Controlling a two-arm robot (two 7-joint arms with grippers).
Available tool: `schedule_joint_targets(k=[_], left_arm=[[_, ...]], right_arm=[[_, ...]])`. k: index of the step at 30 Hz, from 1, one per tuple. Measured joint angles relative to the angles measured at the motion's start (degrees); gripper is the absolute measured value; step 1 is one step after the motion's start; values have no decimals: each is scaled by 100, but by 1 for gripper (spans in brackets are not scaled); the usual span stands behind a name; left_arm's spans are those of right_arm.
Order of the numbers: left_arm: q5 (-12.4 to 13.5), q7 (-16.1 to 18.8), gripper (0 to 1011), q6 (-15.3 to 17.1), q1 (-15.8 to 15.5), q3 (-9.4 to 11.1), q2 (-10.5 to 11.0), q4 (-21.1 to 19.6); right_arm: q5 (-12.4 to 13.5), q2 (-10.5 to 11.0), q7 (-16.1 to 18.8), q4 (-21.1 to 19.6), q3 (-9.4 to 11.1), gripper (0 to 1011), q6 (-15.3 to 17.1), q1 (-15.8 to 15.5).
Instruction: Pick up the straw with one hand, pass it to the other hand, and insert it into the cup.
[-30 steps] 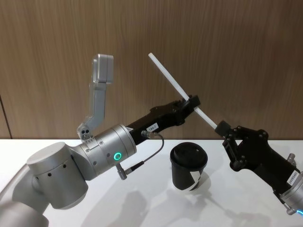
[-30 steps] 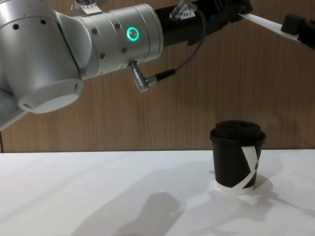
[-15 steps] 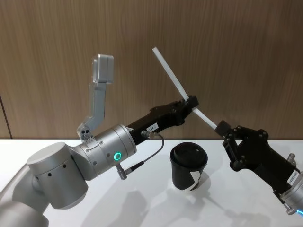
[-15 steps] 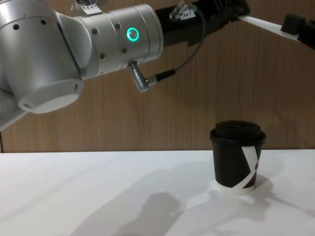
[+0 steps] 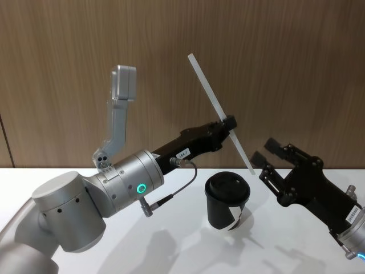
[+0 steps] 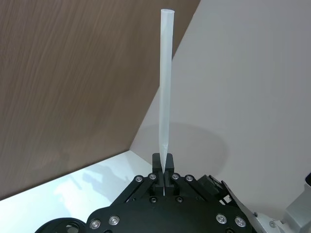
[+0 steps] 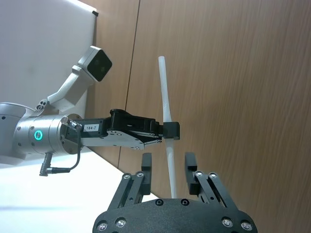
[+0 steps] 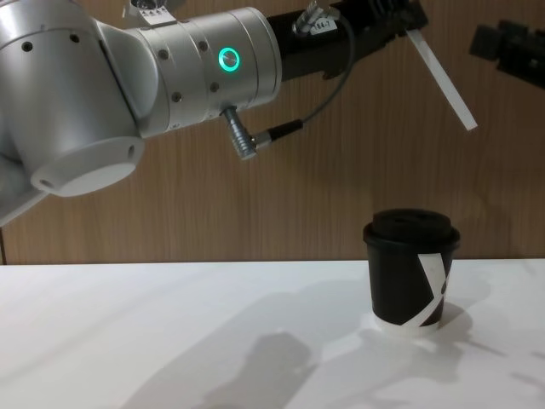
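The straw (image 5: pixel 219 111) is a thin white tube, tilted steeply in the air above the table. My left gripper (image 5: pixel 228 123) is shut on it a little below its middle, also seen in the left wrist view, where the straw (image 6: pixel 164 87) rises from the closed fingertips. My right gripper (image 5: pixel 264 152) stands open just right of the straw's lower end. In the right wrist view the straw (image 7: pixel 165 102) runs between the spread fingers (image 7: pixel 145 164) without touching them. The black lidded cup (image 5: pixel 227 200) stands upright on the table below both grippers.
A wood-panelled wall (image 5: pixel 296 68) rises behind the white table (image 5: pixel 171 251). A grey camera mast (image 5: pixel 118 114) stands on the left arm, and a grey cable (image 8: pixel 332 89) loops under its silver wrist. From the chest the cup (image 8: pixel 410 273) is at right.
My right gripper has opened and let go of the straw's lower end. The straw has swung steeper in the left gripper, its lower tip now hanging free.
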Motion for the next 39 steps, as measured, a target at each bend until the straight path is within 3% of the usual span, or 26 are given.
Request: schedule_joint_targets(k=[13,21,39], left_arm=[[0,-5,10,0,0,3,0,-1],[-1,-8,8,0,0,2,0,-2],[0,-7,8,1,0,3,1,-2]], right_arm=[[-1,0,0,0,0,822,1,0],[-7,5,-52,-9,8,998,10,-10],[-175,-46,-862,-171,191,1001,301,-200]])
